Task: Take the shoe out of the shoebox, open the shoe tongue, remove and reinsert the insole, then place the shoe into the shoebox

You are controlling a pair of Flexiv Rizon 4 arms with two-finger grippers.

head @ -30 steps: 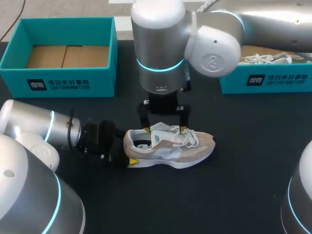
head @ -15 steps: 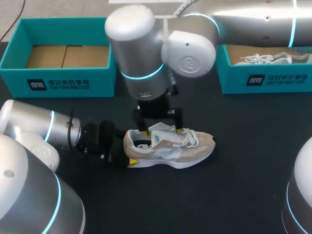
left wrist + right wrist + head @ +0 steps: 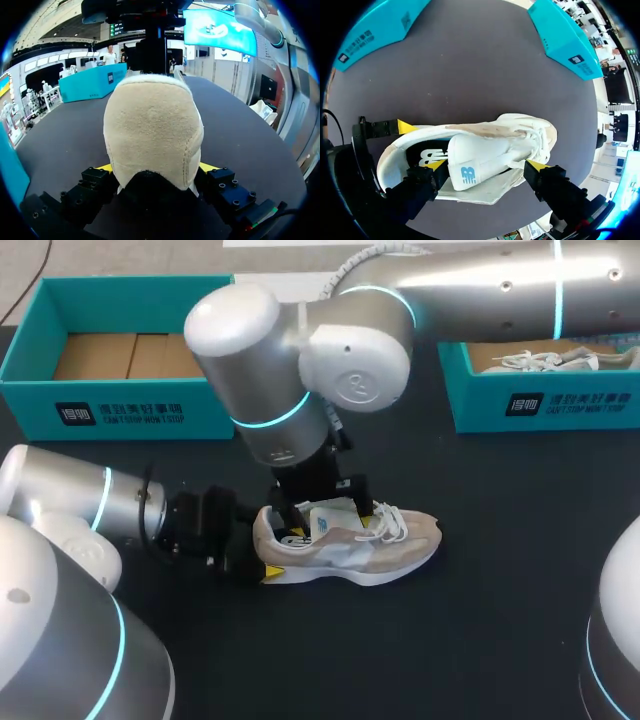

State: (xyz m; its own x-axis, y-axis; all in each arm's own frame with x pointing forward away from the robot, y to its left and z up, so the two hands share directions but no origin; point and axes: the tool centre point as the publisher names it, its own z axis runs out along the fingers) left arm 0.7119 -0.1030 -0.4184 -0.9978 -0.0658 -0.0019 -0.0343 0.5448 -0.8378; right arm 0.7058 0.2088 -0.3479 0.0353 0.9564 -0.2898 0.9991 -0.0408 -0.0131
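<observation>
A beige and white shoe point(image 3: 385, 545) stands upright on the black table, toe to the right. My left gripper point(image 3: 262, 548) is shut on its heel point(image 3: 152, 130); a yellow tip point(image 3: 207, 166) presses each side. My right gripper point(image 3: 486, 164) hangs open over the shoe's mouth, one fingertip point(image 3: 536, 164) on either side of the raised white tongue point(image 3: 475, 160). Behind the tongue the dark insole point(image 3: 427, 155) shows inside the shoe. In the head view the right gripper point(image 3: 330, 520) stands just above the tongue point(image 3: 335, 512).
An empty teal shoebox point(image 3: 120, 405) stands at the back left. A second teal box point(image 3: 545, 405) at the back right holds another shoe point(image 3: 540, 360). My right arm's big elbow point(image 3: 300, 370) hangs over the table's middle.
My right arm has swung left and its gripper has come down closer around the tongue. The shoe and my left arm have stayed where they were.
</observation>
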